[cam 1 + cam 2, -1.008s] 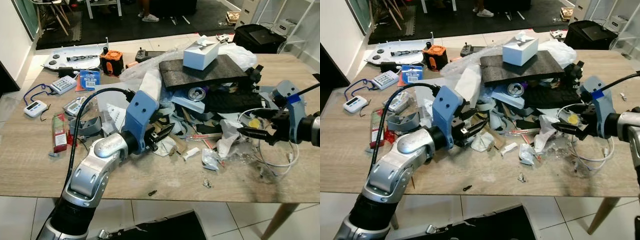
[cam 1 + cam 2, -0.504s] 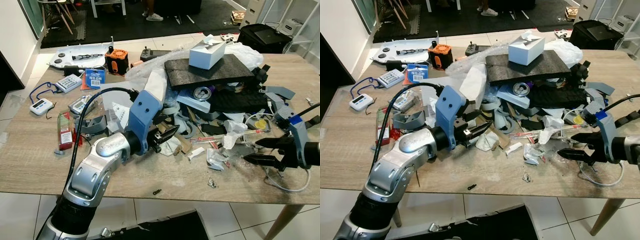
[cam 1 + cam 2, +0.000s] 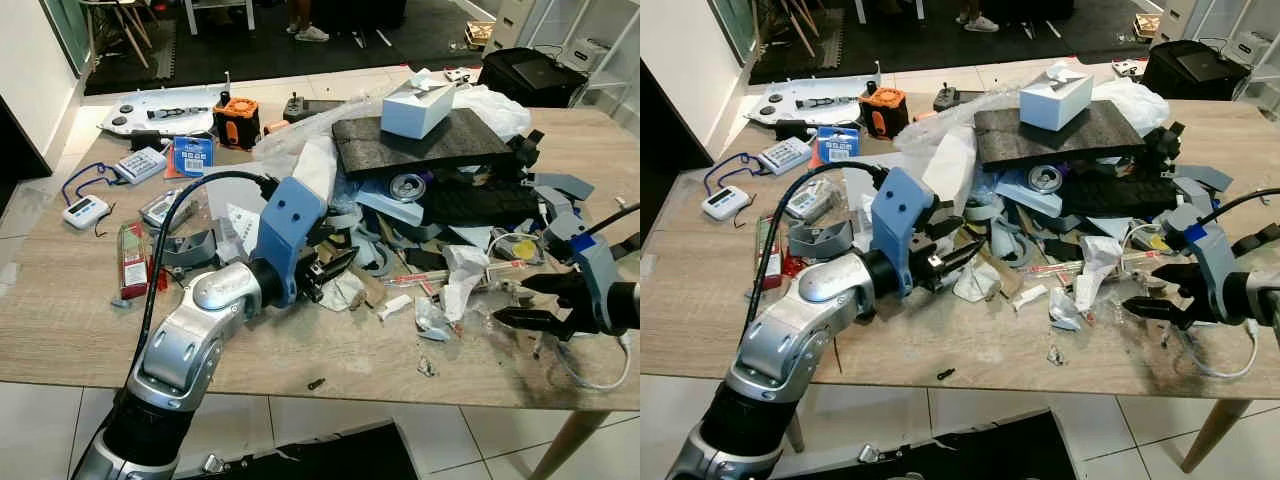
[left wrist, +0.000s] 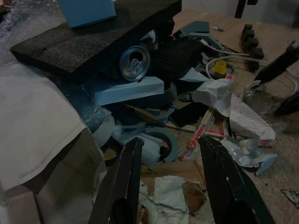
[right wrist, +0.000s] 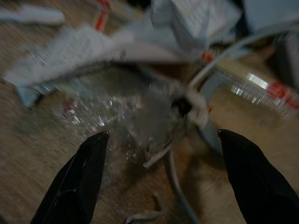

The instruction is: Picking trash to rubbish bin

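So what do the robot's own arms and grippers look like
Both arms are silver metal with blue housings at the wrists. The left gripper and right gripper each have two long, tapered black fingers. A black cable loops over the left arm into its blue housing.

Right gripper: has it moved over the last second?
Yes. The right gripper has drawn back from the yellow disc toward the table's near edge, open.

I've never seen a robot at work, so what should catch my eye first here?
A heap of trash covers the wooden table, topped by a dark foam slab carrying a white box. The left claw hovers above the heap's near edge; the right claw hovers open beside crumpled paper.
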